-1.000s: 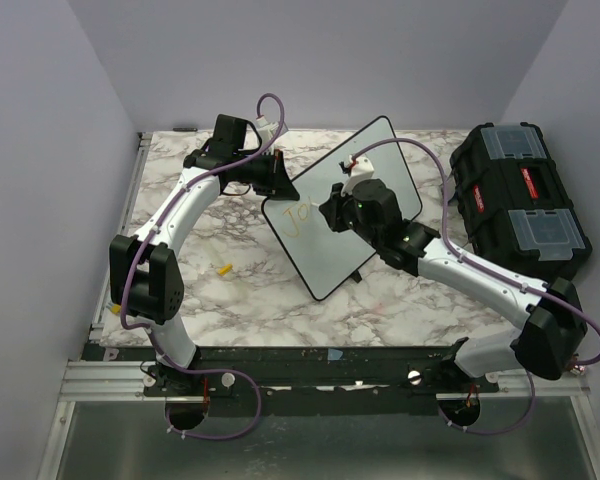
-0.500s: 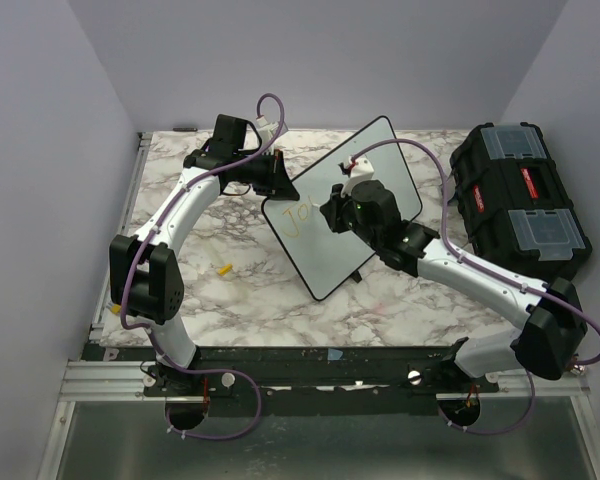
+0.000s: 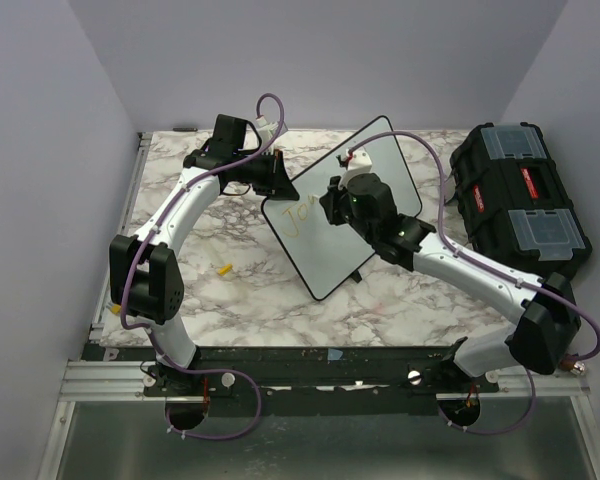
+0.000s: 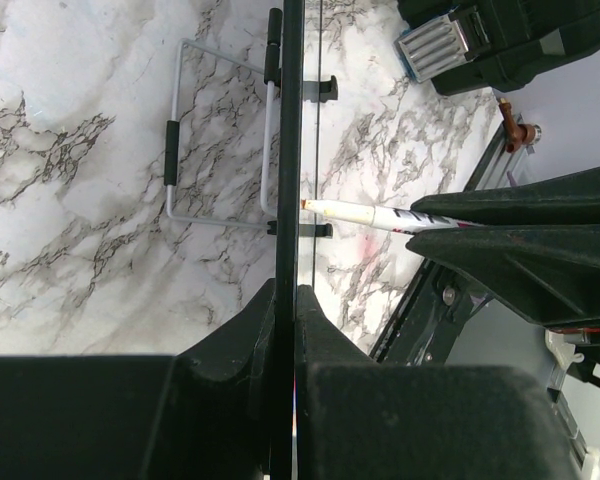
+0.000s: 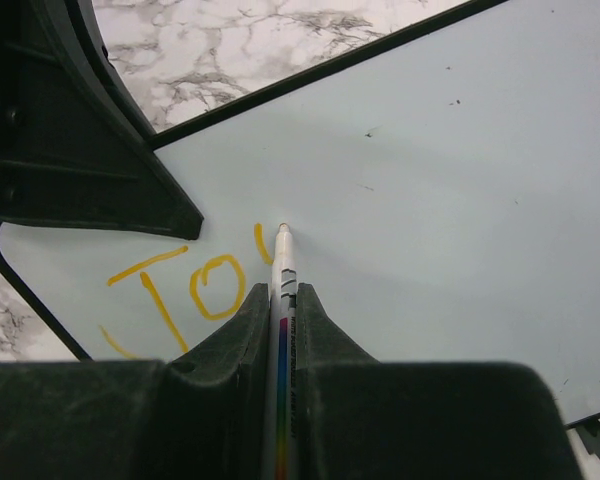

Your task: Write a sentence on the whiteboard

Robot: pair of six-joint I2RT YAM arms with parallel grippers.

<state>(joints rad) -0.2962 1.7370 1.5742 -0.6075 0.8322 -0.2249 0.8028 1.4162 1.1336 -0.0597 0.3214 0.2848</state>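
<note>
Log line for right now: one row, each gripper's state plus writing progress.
left gripper: shut on whiteboard edge | right gripper: shut on marker, tip on board | sentence: "Jo" plus one stroke written

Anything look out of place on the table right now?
A small yellow piece, perhaps a marker cap, lies loose on the table left of the whiteboard. It sits askew, though the left gripper clamps its edge.
</note>
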